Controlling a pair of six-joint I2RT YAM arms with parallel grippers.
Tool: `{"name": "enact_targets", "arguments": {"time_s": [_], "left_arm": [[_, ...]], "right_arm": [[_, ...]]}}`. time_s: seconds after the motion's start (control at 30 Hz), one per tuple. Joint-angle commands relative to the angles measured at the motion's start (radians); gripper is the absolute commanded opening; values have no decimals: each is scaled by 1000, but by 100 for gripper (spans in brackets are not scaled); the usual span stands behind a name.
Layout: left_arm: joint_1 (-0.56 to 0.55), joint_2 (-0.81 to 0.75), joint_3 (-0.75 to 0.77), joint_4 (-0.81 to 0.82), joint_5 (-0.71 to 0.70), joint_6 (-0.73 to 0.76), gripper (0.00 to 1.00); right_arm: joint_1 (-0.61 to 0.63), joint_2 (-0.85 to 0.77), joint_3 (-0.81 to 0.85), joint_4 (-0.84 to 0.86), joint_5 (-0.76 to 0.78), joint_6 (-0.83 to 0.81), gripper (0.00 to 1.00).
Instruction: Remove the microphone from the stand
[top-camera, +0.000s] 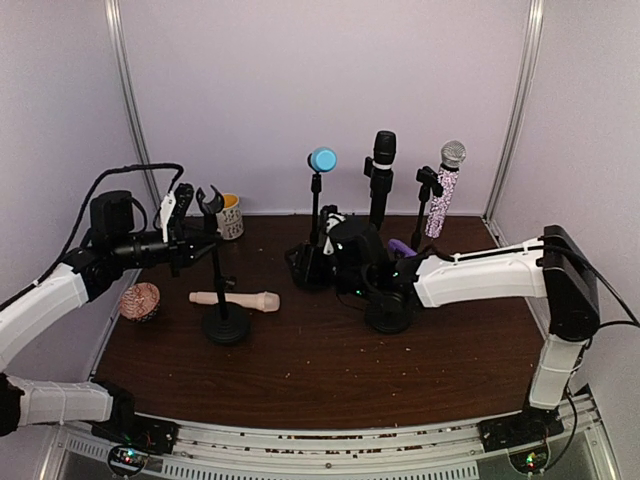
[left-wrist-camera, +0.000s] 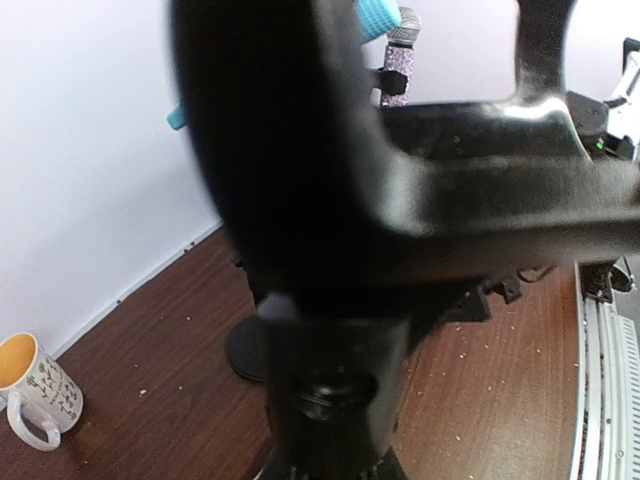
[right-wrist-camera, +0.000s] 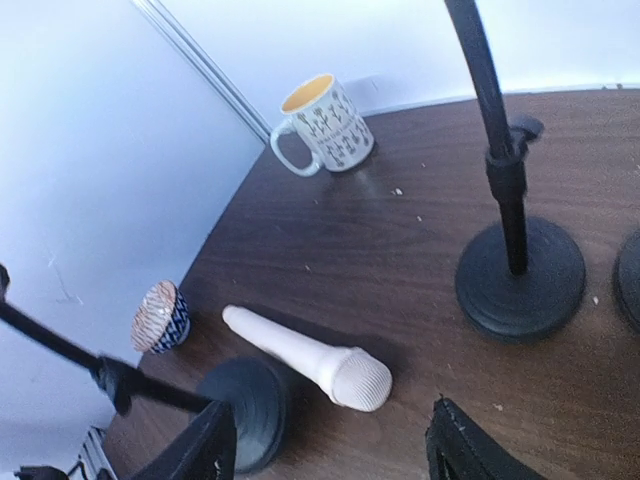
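on the table (top-camera: 320, 380) lies the microphone (top-camera: 238, 299); left claw (top-camera: 203, 240) grips stand (top-camera: 226, 327), right claw (right-wrist-camera: 332, 425) wide.

In the left wrist view a blurred black mass (left-wrist-camera: 330, 200), the clip of the empty stand (top-camera: 213, 262) against the lens, hides most of the table (left-wrist-camera: 150, 330), all but scraps of the blue microphone (left-wrist-camera: 380, 15) and the sparkly microphone (left-wrist-camera: 402, 58), and the left gripper (top-camera: 200, 238) itself; from above, whether its closed fingers clasp the pole is too small to tell. The right gripper (right-wrist-camera: 340, 445) shows only parted fingertips (right-wrist-camera: 212, 445) at the bottom edge of its own view, where a stand pole (right-wrist-camera: 478, 70) runs off the top and a round base (right-wrist-camera: 630, 280) is cut by the right edge; from above it is buried among stand bases (top-camera: 392, 320) mid-table.
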Motion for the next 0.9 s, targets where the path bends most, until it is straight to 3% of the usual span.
{"name": "enact_targets", "arguments": {"time_s": [0.0, 0.27, 0.47, 0.7, 0.87], "left_arm": [[-4, 51, 64, 214, -30, 14, 0], [6, 137, 82, 277, -93, -5, 0], [6, 139, 85, 295, -119, 0, 0], [6, 62, 42, 232, -74, -78, 0], [3, -22, -50, 215, -40, -115, 0]], "right_arm": [[57, -77, -181, 64, 95, 2, 66], [156, -188, -269, -15, 231, -28, 64], [171, -192, -249, 7, 217, -63, 64], [171, -59, -45, 11, -3, -164, 67], [175, 47, 84, 39, -218, -131, 67]]}}
